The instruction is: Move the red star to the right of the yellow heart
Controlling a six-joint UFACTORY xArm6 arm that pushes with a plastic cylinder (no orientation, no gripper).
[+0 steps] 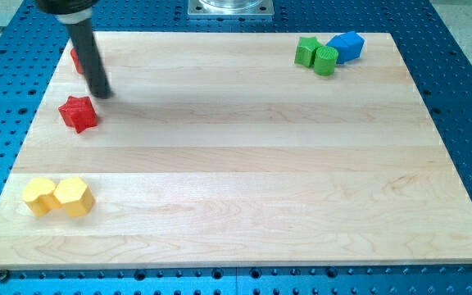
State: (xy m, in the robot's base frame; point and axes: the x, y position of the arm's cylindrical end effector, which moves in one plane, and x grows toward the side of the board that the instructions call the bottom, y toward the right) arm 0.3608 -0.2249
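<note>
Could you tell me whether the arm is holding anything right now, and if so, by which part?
Nothing is held. My tip stands just above and right of the red star, apparently not touching it.

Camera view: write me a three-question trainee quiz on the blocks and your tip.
1. True or false: my tip touches the two yellow blocks.
2. Which blocks sit at the view's top right? A) yellow B) green and blue C) red
3. The red star lies just toward the view's ______ left of my tip.

Key: 1 false; 2 B, the green blocks and blue block; 3 bottom.
</note>
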